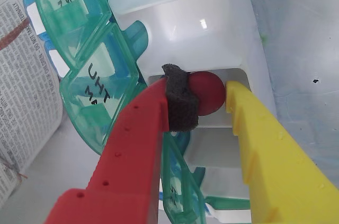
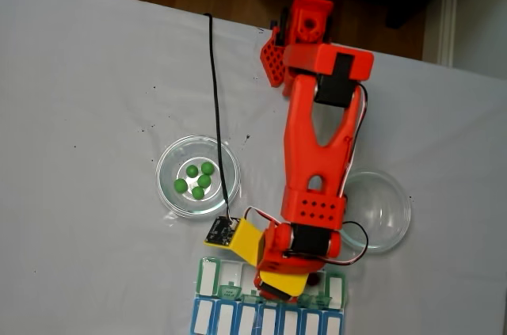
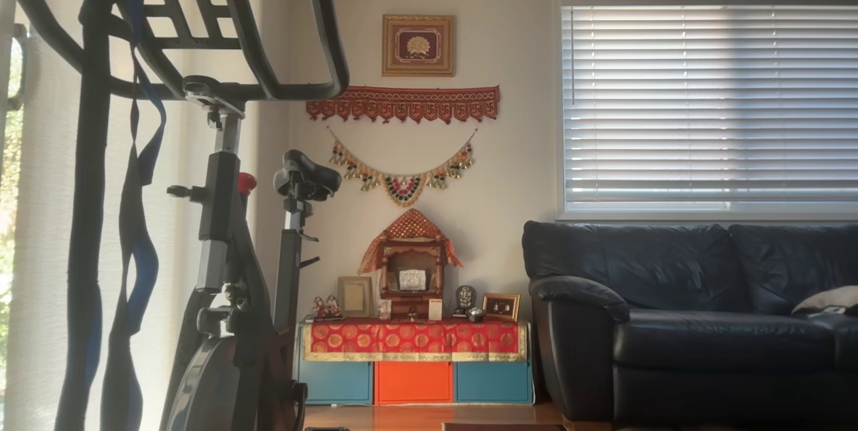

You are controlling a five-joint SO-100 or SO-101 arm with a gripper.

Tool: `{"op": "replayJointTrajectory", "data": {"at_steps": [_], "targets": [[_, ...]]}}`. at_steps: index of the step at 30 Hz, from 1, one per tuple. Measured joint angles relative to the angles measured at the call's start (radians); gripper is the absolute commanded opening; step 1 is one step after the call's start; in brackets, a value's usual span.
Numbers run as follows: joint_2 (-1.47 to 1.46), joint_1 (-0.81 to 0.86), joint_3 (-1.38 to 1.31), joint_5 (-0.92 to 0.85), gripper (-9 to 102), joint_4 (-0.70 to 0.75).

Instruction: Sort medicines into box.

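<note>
Red ball right over an open slot, drop time

The tool [image 1: 212, 97] pinches a red ball [image 1: 207, 92] between its foam pad and yellow finger, just above the box [image 1: 233, 33]; I'd centre over the white slot below, then ease open so it doesn't bounce.

Wrist view: mounted on the arm, looking along the gripper [image 1: 212, 102] at very close range onto the box [image 1: 180, 17].
Fixed view: overhead, looking straight down on the table [image 2: 79, 97]; arm [image 2: 321, 137] at frame centre.
Other view: low, level, facing a room wall and sofa [image 3: 690, 317].
Shared: box [image 2: 269, 303], gripper [image 2: 281, 283].
</note>
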Motion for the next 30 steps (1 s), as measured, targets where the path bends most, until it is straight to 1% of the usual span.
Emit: {"op": "replayJointTrajectory", "data": {"at_steps": [5, 8, 19, 20, 21, 25, 28, 30], "targets": [[0.021, -0.011, 0.049, -0.012, 20, -0.034], [0.041, -0.015, 0.066, -0.031, 25, -0.031], [0.103, -0.025, 0.095, -0.071, 33, 0.020], [0.107, -0.025, 0.095, -0.078, 32, 0.028], [0.110, -0.025, 0.095, -0.089, 25, 0.040], [0.112, -0.025, 0.058, -0.193, 9, 0.161], [0.112, -0.021, -0.025, -0.278, 3, 0.275], [0.112, -0.021, -0.084, -0.330, 2, 0.360]]}}
